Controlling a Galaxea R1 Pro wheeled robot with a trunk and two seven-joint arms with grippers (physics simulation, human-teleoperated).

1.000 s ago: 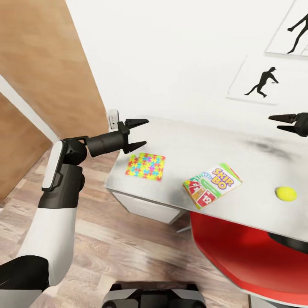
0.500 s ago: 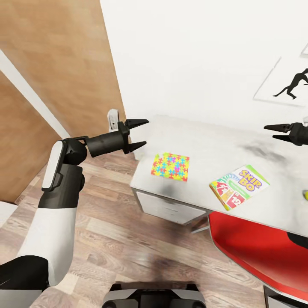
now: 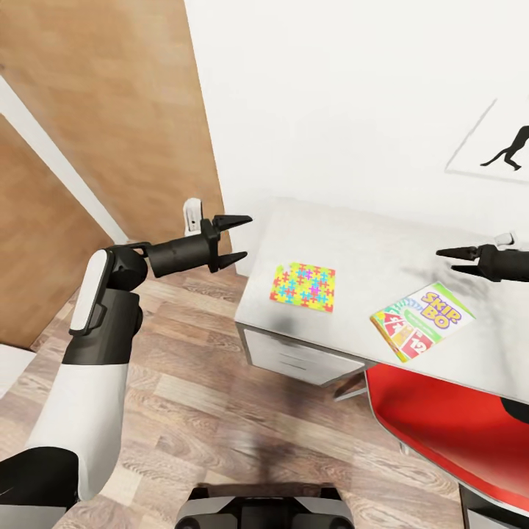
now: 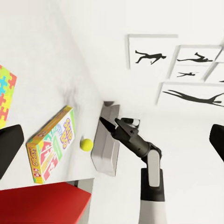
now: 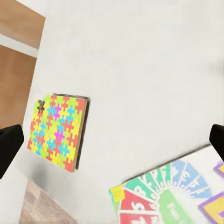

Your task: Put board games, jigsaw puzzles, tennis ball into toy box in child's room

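Note:
A jigsaw puzzle point(image 3: 303, 286) lies near the left end of the light-grey table point(image 3: 353, 242). To its right, at the front edge, is the SKIP-BO board game point(image 3: 421, 320). My left gripper point(image 3: 246, 236) hangs open just off the table's left end, level with the top. Over the table, just behind the SKIP-BO box, my right gripper point(image 3: 448, 260) stands open and holds nothing. The left wrist view shows the tennis ball point(image 4: 86, 144) beside the grey toy box point(image 4: 107, 140), past the SKIP-BO box point(image 4: 51, 142). In the right wrist view the puzzle point(image 5: 58, 131) and the SKIP-BO box point(image 5: 172, 196) lie below.
A red chair point(image 3: 441, 426) is pushed under the table's front at the right. White drawers point(image 3: 294, 360) sit under the left end. A wooden door point(image 3: 88, 132) stands at the left, with plank floor point(image 3: 220, 426) in front of it. Silhouette prints point(image 4: 151, 57) hang on the white wall.
The camera has turned left, so the table and its things slid right and the tennis ball left the head view. My right gripper has come lower, nearer the SKIP-BO box.

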